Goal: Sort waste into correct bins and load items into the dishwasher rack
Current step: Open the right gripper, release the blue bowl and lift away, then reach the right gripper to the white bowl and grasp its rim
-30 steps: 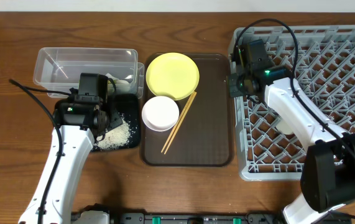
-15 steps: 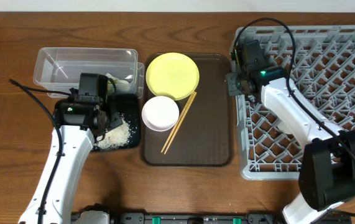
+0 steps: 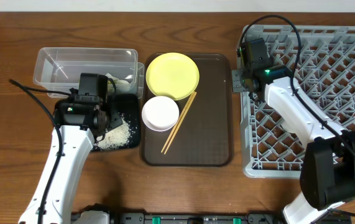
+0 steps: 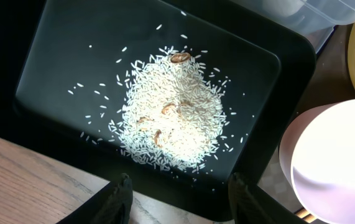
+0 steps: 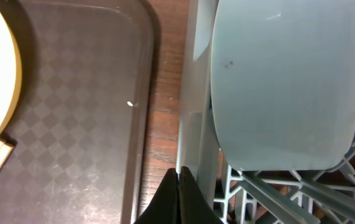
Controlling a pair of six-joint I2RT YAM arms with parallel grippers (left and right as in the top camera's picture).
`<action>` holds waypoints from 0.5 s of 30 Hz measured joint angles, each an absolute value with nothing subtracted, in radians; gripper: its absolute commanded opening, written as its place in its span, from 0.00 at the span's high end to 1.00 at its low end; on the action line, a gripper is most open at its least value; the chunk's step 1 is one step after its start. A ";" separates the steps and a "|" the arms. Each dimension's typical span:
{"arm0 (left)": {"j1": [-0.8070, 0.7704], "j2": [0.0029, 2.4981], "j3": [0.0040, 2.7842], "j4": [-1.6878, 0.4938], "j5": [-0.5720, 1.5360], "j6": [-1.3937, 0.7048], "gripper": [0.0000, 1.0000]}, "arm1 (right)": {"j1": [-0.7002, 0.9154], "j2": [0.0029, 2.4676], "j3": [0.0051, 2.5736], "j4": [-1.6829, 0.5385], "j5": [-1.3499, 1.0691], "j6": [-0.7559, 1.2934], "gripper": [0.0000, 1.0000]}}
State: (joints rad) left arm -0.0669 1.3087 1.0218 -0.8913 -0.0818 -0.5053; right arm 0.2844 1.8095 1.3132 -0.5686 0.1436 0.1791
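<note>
The flat light blue piece with rounded corners sits at the edge of the grey plastic rack point(image 5: 197, 124). My right hand point(image 5: 178, 179), pressed together, is just beside it; a bump could tip it. My left hand point(image 4: 180, 191) is spread, holding nothing.

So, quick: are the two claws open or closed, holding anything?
Left claw: open, empty, over the rice in the black tray.
Right claw: closed, at the rack edge.
</note>
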 measured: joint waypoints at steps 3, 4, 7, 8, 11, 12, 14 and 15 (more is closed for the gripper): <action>-0.067 1.309 1.022 -0.891 -0.082 -0.505 0.47 | 0.284 1.810 1.313 -0.569 0.146 0.176 0.99; -0.067 1.309 1.022 -0.891 -0.082 -0.505 0.47 | 0.284 1.810 1.313 -0.569 0.142 0.173 0.98; -0.067 1.309 1.022 -0.891 -0.082 -0.505 0.47 | 0.272 1.810 1.313 -0.571 0.085 0.153 0.73; -0.067 1.309 1.022 -0.891 -0.081 -0.505 0.47 | 0.269 1.810 1.313 -0.567 0.043 0.138 0.68; -0.067 1.309 1.022 -0.896 -0.082 -0.505 0.47 | 0.271 1.810 1.313 -0.557 -0.057 0.114 0.63; -0.067 1.309 1.022 -0.899 -0.083 -0.505 0.47 | 0.273 1.810 1.313 -0.552 -0.091 0.111 0.61; -0.067 1.309 1.022 -0.914 -0.091 -0.505 0.46 | 0.284 1.810 1.313 -0.532 -0.168 0.102 0.59; -0.067 1.309 1.022 -0.921 -0.104 -0.504 0.46 | 0.293 1.809 1.313 -0.525 -0.197 0.102 0.59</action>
